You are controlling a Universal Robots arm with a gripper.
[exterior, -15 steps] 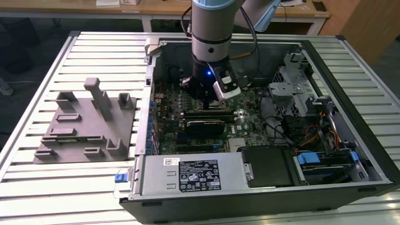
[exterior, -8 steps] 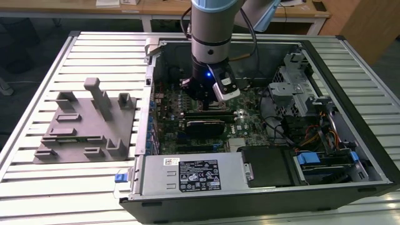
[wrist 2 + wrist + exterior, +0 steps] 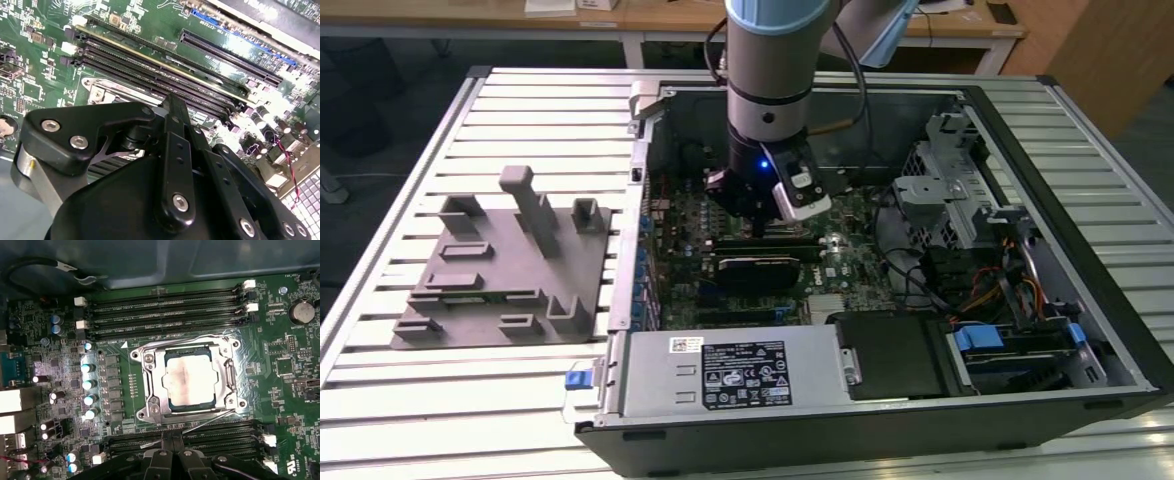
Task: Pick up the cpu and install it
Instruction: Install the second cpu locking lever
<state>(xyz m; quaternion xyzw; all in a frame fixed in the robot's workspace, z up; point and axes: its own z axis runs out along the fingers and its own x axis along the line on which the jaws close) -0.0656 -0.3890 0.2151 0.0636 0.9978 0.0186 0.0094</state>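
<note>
Already the silvery square cpu [image 3: 191, 379] sits in its metal-framed socket [image 3: 149, 385], while the black gripper [image 3: 172, 442], fingers together and empty, hovers close above.

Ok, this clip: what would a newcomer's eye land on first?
Probably the arm reaching down into the open computer case, its gripper low over the motherboard in the exterior view. Next, in the first wrist view, the cpu, silvery and square, lying inside the metal-framed socket between the rows of memory slots. The grey fixture plate sits on the slatted table at the exterior view's left.
</note>
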